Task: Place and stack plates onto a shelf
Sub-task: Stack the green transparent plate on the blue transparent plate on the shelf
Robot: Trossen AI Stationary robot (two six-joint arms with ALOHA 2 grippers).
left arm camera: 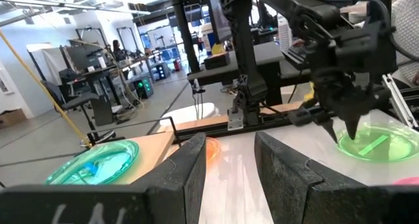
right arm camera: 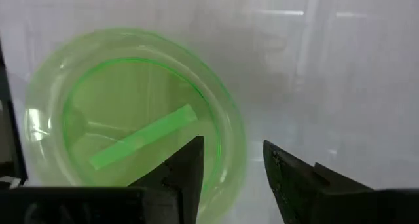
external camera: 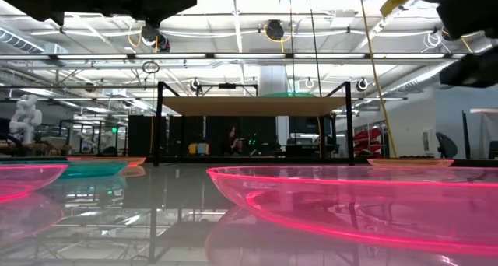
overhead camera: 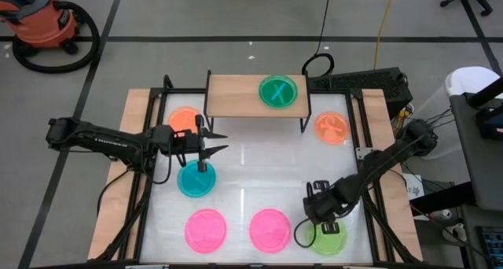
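The shelf [overhead camera: 236, 96] stands at the far middle of the table and bears a green plate [overhead camera: 278, 91] with cyan showing in it. On the table lie two orange plates [overhead camera: 185, 119] [overhead camera: 332, 128], a cyan plate [overhead camera: 195, 178], two pink plates [overhead camera: 205, 230] [overhead camera: 270, 228] and a lime green plate [overhead camera: 328, 237]. My left gripper [overhead camera: 222, 141] hovers level above the cyan plate, open and empty, pointing toward the table's right. My right gripper [right arm camera: 232, 165] points down, open. One finger stands over the lime plate [right arm camera: 131, 119] and the other outside its rim, and I see no contact.
The shelf's black legs [overhead camera: 302, 124] stand between the orange plates. A black frame [overhead camera: 369, 143] runs along the table's sides. Bare white tabletop [overhead camera: 259, 167] lies in the middle, between the shelf and the pink plates.
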